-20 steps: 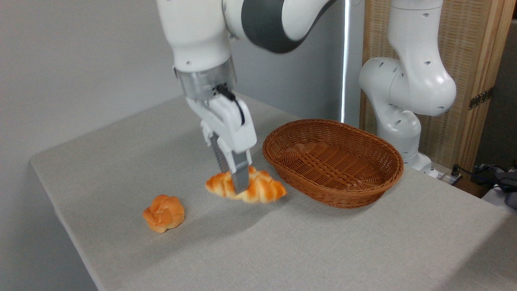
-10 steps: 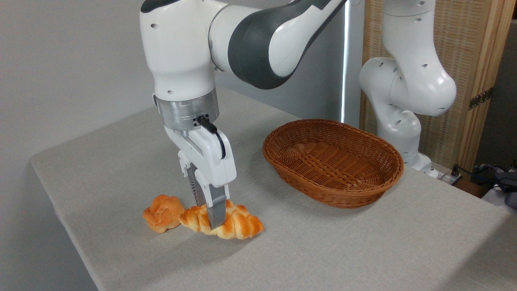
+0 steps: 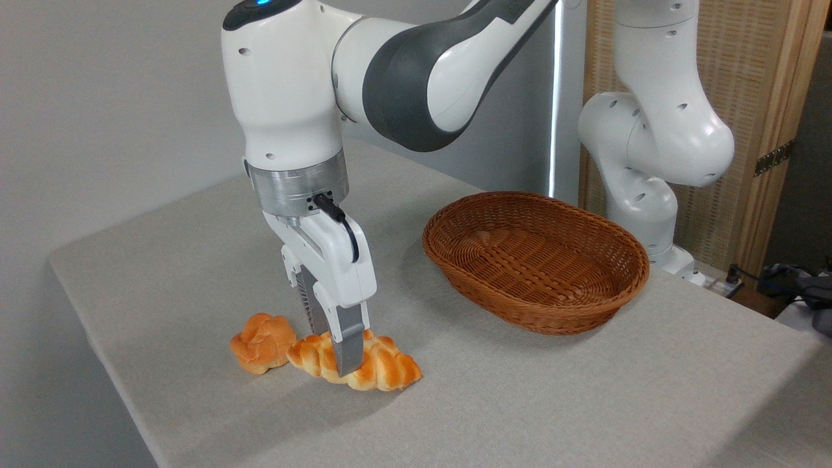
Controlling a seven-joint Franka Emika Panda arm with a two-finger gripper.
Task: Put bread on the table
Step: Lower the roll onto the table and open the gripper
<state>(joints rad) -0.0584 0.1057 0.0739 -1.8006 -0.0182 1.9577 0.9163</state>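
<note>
fingers (image 3: pixel 348 348): two flat grey metal pads, near one smooth and blunt-tipped, far one ribbed and half hidden behind it. they straddle the middle of the bread (image 3: pixel 356 361), narrow gap, loaf between them. pads are opening at its sides, letting go of it. gripper (image 3: pixel 337 351) points straight down, white glossy plastic housing, black cable looped at its top, brushed silver metal ring above that.

camera view, only one. bread is elongated, golden-orange, braided, ridged puffy segments with paler creases, tapered pointed ends. it is in the air above the table (image 3: pixel 533 403), near the front left edge, long axis running left to lower right. underside is clear of the cloth, shadow apart from it. its left tip overlaps, only in view, the round roll (image 3: pixel 262 342): small, knotted, same orange, lumpy dome shape, sitting on the cloth.

table is flat, rounded corner at left, covered in matte light grey-beige woven fabric.

wicker basket (image 3: pixel 537 259) well apart to the right, brown oval, tight woven strands, thick braided rim, nothing inside.

arm (image 3: pixel 416 71) is white glossy shells with dark grey joint band. behind it a pale wall and a wood-framed woven screen (image 3: pixel 754 78).
</note>
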